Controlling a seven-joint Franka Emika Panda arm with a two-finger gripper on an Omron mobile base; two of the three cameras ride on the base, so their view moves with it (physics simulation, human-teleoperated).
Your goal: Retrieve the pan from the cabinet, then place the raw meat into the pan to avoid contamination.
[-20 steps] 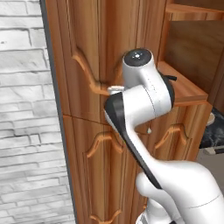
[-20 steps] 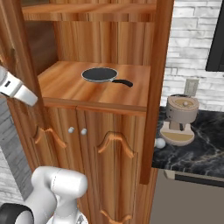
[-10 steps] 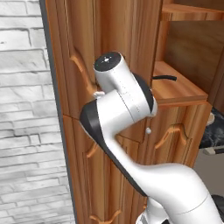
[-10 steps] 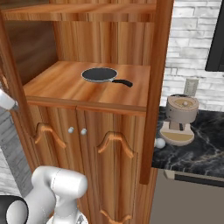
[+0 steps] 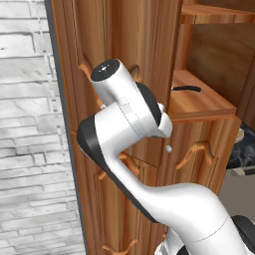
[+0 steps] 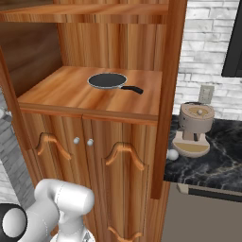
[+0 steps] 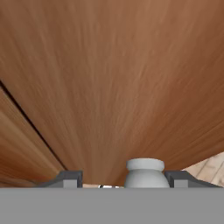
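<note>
Hand view looks straight at a reddish-brown wooden door panel of the tall cabinet (image 7: 109,78), very close. At the bottom of it the two dark finger tips of the pincer (image 7: 124,179) stand apart, and a small round silver knob (image 7: 145,173) sits between them, nearer to the right tip; the tips do not press on it, so the pincer is released and grasps nothing

Right base view shows the open middle compartment of the cabinet (image 6: 127,42). On its wooden shelf (image 6: 61,92) lies the round shallow frying pan (image 6: 108,81), black inside with a thin light rim, its dark handle pointing to the right. Below the shelf two lower doors with carved wavy panels are shut, with two small round knobs (image 6: 82,141) side by side. To the right, a beige coffee machine (image 6: 194,127) stands on a black marble surface (image 6: 222,151)

Left base view shows the white arm (image 5: 129,124) in front of the open cabinet door (image 5: 99,60), and the pan handle (image 5: 187,88) on the shelf behind it
</note>
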